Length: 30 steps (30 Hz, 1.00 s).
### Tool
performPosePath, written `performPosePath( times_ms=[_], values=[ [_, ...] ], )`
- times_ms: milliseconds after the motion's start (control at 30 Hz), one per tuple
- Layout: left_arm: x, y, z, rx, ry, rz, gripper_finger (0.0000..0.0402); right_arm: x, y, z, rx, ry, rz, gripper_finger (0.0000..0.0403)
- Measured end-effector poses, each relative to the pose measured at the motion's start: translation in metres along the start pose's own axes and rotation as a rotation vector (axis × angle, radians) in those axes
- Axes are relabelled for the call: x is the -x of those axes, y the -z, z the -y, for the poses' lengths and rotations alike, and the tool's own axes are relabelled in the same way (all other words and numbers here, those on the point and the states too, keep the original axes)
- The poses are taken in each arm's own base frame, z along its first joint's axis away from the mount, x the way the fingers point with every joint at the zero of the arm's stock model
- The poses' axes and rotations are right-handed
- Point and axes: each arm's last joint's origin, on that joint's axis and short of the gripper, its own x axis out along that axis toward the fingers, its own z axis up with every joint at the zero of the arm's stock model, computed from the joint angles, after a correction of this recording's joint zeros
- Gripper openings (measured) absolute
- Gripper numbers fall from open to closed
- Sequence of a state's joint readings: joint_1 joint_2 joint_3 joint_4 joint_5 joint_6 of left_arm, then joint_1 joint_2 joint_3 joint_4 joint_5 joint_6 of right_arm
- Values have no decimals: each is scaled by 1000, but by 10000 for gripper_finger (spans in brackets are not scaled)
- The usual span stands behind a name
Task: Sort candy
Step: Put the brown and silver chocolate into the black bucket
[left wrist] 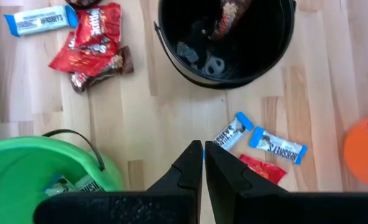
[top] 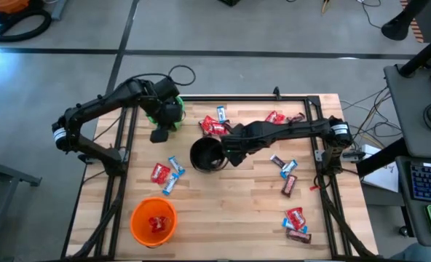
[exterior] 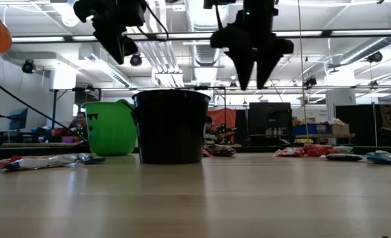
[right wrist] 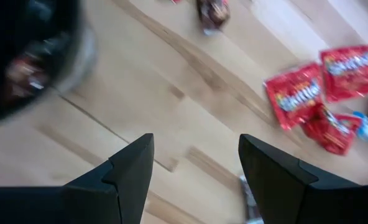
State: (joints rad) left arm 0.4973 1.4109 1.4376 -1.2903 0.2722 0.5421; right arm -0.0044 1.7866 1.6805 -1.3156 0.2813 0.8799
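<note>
Small wrapped candy bars lie scattered on the wooden table: red ones (top: 215, 127) beyond the black cup (top: 207, 154), red and blue-and-white ones (top: 168, 173) to its near left, and brown, blue and red ones (top: 288, 175) on the right. The green cup (top: 166, 113) holds blue-and-white candy (left wrist: 78, 183). The orange cup (top: 153, 220) holds red candy. A brown bar (left wrist: 229, 17) lies inside the black cup. My left gripper (left wrist: 202, 155) is shut and empty, high beside the green cup. My right gripper (right wrist: 196, 162) is open and empty, just right of the black cup.
The three cups stand upright on their bases: green at the far left, black in the middle, orange at the near left edge. A black frame runs along the table's edges (top: 325, 182). Bare wood (top: 230, 211) lies between the orange cup and the right-hand candy.
</note>
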Motion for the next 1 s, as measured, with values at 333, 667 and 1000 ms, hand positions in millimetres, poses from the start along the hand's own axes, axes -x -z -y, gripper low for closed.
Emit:
performPosePath(
  times_ms=[333,667,1000],
  values=[
    [0,1,1,-23,5,-8,0,-17,20,2,56,51,-135,228],
    [0,2,1,-32,11,-18,0,-15,45,23,-11,119,-176,228],
    [0,2,1,-33,11,-17,0,-3,74,66,-127,-34,-80,228]
  ],
)
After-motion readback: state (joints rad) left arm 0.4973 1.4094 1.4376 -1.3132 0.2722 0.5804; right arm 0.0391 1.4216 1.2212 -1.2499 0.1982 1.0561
